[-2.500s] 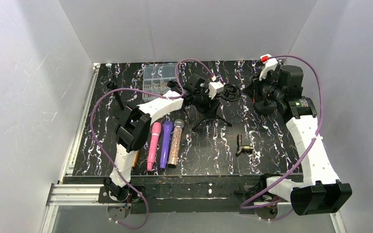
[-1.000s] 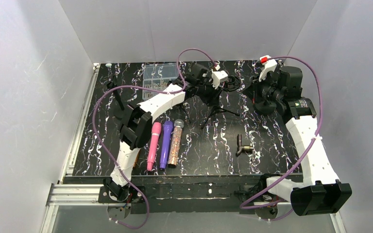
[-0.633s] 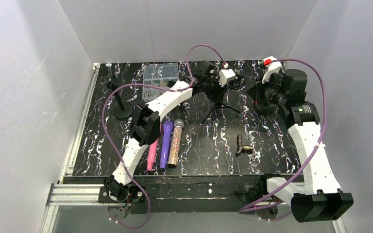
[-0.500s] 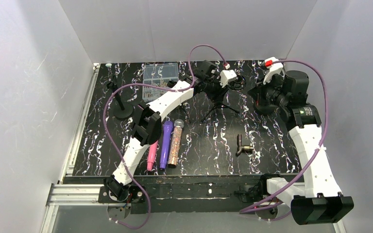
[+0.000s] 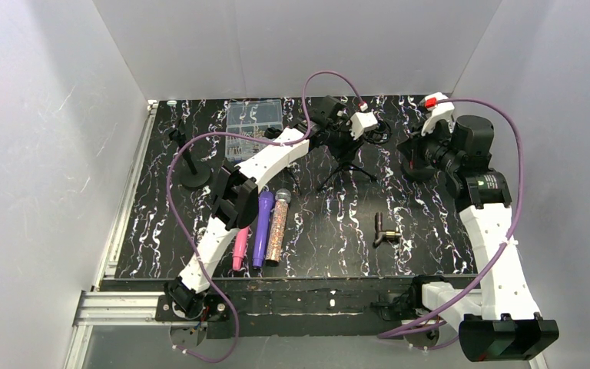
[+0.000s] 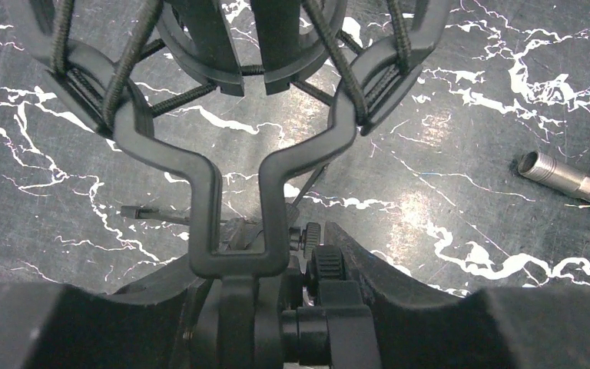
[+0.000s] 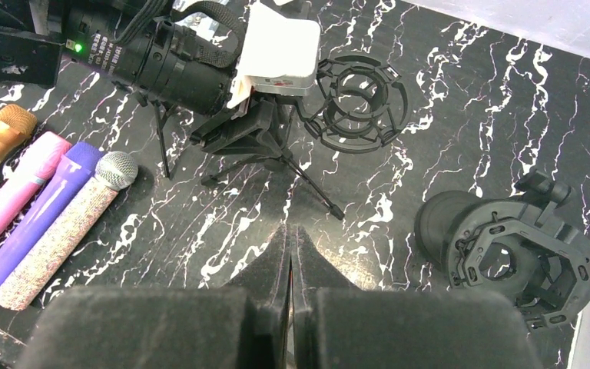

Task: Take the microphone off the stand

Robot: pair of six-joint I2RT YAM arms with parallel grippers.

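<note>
Well: my left hand (image 6: 265, 265) clamped on stand (image 7: 315, 187) just under shock mount (image 6: 203, 200), far centre of desk (image 5: 430, 223). My right hand (image 7: 290, 246) clenched, pads together, hovers above desk. Microphones (image 7: 42, 207) (gold, pink, purple, glittery) lie side by side on desk, left of stand, apart from it.

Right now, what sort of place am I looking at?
Likely a robot practice booth: two arms bolted to a black marbled table, plain white walls around it, with microphones and a small stand as props.
</note>
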